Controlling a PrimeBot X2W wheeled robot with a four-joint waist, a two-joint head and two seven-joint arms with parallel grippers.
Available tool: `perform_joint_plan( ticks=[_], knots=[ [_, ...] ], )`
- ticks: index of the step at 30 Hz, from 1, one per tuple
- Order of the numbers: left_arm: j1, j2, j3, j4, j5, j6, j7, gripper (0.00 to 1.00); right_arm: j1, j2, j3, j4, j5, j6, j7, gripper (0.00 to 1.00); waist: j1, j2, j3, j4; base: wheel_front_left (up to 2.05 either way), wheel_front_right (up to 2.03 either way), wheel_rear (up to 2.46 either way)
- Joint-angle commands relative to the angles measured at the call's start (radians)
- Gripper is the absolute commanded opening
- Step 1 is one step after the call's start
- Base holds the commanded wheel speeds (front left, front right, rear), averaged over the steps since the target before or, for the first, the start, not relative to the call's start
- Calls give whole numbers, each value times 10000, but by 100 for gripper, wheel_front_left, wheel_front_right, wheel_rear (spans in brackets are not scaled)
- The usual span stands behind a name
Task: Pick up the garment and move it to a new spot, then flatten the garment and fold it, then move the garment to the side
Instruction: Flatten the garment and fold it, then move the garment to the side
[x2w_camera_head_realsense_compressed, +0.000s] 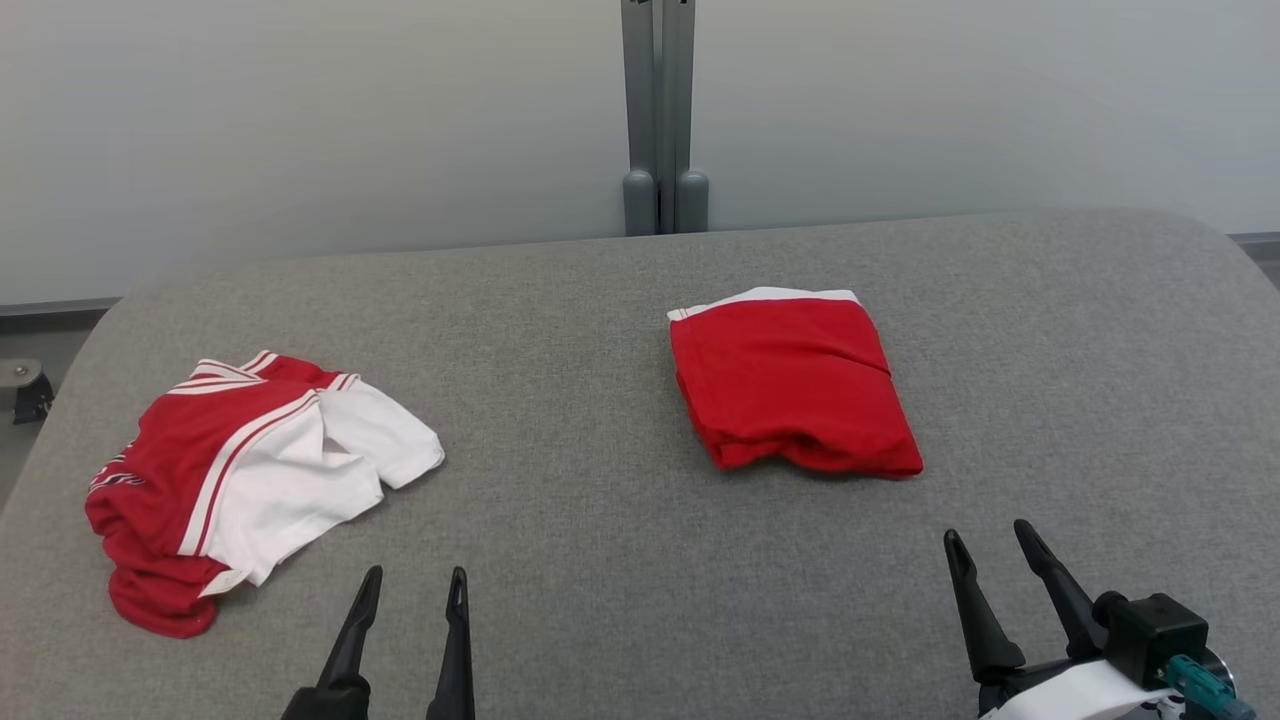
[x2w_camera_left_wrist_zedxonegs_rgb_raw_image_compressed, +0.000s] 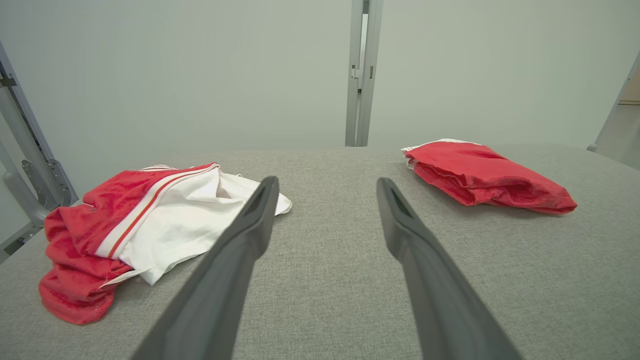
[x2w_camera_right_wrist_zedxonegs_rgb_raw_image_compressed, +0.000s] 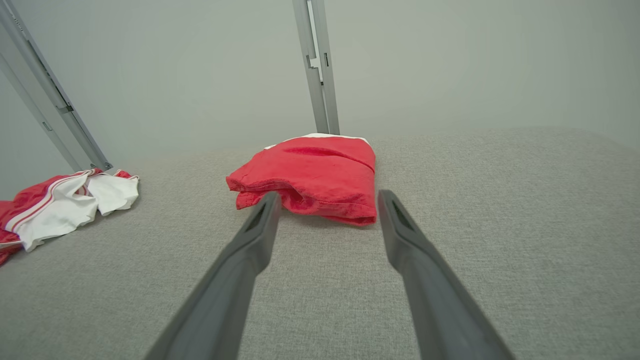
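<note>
table (x2w_camera_head_realsense_compressed: 620, 330): grey fabric top | crumpled garment (x2w_camera_head_realsense_compressed: 240, 470): red and white, striped trim, heaped ahead-left of left hand (x2w_camera_head_realsense_compressed: 415, 575) | folded garment (x2w_camera_head_realsense_compressed: 790, 385): red, white band at far edge, just ahead of right hand (x2w_camera_head_realsense_compressed: 985, 530) | both hands: fingers spread wide, empty, clear of cloth | lettering (x2w_camera_head_realsense_compressed: 115, 478): white on red, unreadable

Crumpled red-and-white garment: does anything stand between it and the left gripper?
Nothing visible does. Bare grey table lies between the open left gripper and the crumpled garment; the folded red garment sits well to the right.
</note>
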Motion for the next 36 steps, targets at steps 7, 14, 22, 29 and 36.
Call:
perform_joint_plan(
  ticks=[7, 14, 22, 29, 36],
  knots=[
    [-128, 24, -31, -90, 68, -44, -3, 100, -95, 38, -102, -110, -44, 0, -28, 100, 0, 0, 314, 52, 0, 0, 0],
    [-521, 24, -188, -294, 173, -82, -3, 100, -577, 88, -242, -111, 268, 0, -28, 100, 0, 0, 996, 212, 0, 0, 0],
    [-1320, 24, -531, -530, 221, -185, -3, 100, -2204, -159, -332, 623, 1204, 0, -28, 100, 0, 0, 2131, 458, 0, 0, 0],
    [-2073, 24, -932, -584, 214, -257, -3, 100, -4361, -1100, 91, 2499, 2731, 0, 245, 100, 0, 0, 3016, 788, 0, 0, 0],
    [-2608, 24, -1262, -588, 95, -245, -3, 100, -6197, -1892, 433, 4058, 4437, 0, 2124, 100, 0, 0, 3808, 1136, 0, 0, 0]
  ],
)
